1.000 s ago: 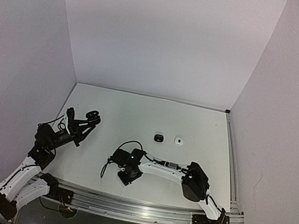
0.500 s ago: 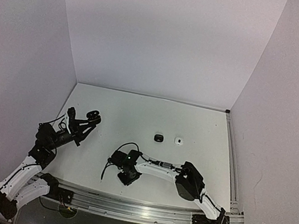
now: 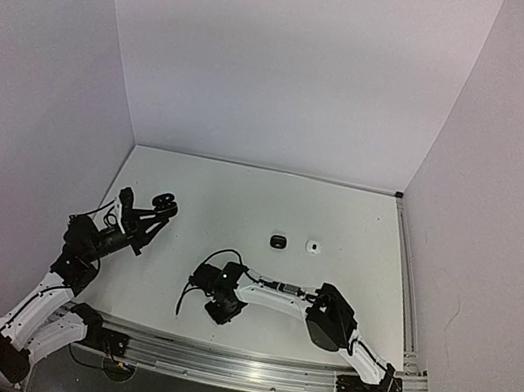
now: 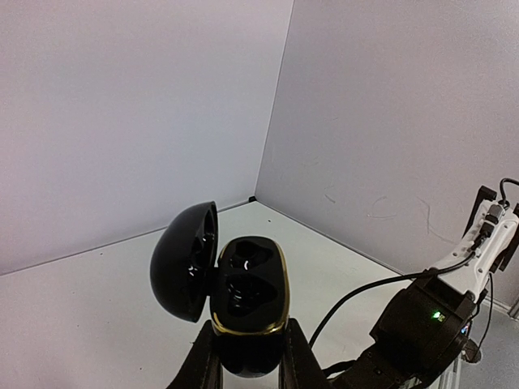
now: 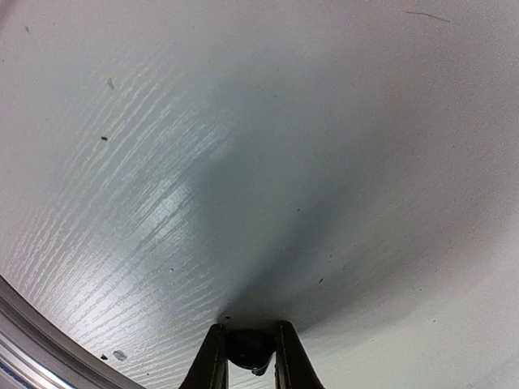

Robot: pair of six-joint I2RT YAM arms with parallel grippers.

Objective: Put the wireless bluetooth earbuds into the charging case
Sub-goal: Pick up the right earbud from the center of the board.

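Observation:
My left gripper (image 3: 161, 205) is shut on an open black charging case (image 4: 247, 296) with a gold rim. It holds the case above the table's left side. The lid (image 4: 185, 261) is swung to the left and both sockets are empty. My right gripper (image 3: 219, 310) is down at the table near the front middle. In the right wrist view it (image 5: 250, 327) is shut on a small black earbud (image 5: 249, 347) that touches the table. A black object (image 3: 278, 241) and a white object (image 3: 313, 247) lie side by side mid-table, far from both grippers.
White walls enclose the table (image 3: 242, 193) on the left, back and right. A metal rail (image 3: 242, 367) runs along the front edge. My right arm's black cable (image 3: 194, 281) loops over the table by its wrist.
My right arm's elbow has shifted slightly left. The left arm and the case have not moved.

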